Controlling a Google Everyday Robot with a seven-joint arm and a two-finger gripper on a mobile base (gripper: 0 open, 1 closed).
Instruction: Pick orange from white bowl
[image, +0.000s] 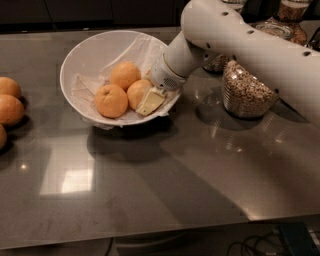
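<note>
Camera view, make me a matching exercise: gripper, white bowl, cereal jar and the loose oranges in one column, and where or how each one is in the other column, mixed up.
Column one
1. gripper
2. white bowl
3. cereal jar
4. loose oranges

Column two
A. at the left edge of the table
B. lined with thin white paper
C. down in the bowl's right side, against the orange
D. standing right of the bowl

Pairs: 1-C, 2-B, 3-D, 4-A.
</note>
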